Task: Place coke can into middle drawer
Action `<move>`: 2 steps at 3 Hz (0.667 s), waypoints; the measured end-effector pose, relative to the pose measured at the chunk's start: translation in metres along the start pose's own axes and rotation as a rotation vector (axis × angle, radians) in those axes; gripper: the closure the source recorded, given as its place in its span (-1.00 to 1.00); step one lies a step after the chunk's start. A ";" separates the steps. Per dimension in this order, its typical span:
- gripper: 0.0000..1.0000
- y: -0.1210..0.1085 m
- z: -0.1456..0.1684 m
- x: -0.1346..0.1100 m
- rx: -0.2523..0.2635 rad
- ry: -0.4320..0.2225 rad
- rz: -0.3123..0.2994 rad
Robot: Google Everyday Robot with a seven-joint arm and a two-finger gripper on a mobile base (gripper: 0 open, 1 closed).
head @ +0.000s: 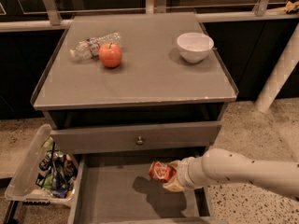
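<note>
Where the middle drawer (105, 197) stands pulled out at the foot of the cabinet, the coke can (159, 171) hangs tilted above its grey floor, right of centre, with a shadow beneath it.
- One gripper (170, 176): clamped on the can's right end, reaching in from the right on a white arm (243, 169).
- One drawer front (117, 138) above: closed, with a small round knob.
- One cabinet top (149, 85): red apple (110, 55) just in front of a clear plastic bottle (93, 45), rear left; white bowl (195, 46), rear right, well apart.
- One clear bin (25, 174) of packets: left of the drawer.
</note>
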State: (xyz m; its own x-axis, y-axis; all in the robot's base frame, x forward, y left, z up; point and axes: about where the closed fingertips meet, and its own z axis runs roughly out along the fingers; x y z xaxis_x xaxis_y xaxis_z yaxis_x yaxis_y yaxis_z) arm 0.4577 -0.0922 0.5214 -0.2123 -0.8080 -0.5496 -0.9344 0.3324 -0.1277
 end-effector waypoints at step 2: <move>1.00 -0.017 0.055 0.006 -0.004 -0.138 -0.027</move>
State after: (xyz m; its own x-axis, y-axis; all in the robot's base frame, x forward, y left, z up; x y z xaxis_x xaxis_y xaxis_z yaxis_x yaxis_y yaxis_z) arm 0.4879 -0.0763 0.4749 -0.1457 -0.7421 -0.6542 -0.9404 0.3092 -0.1413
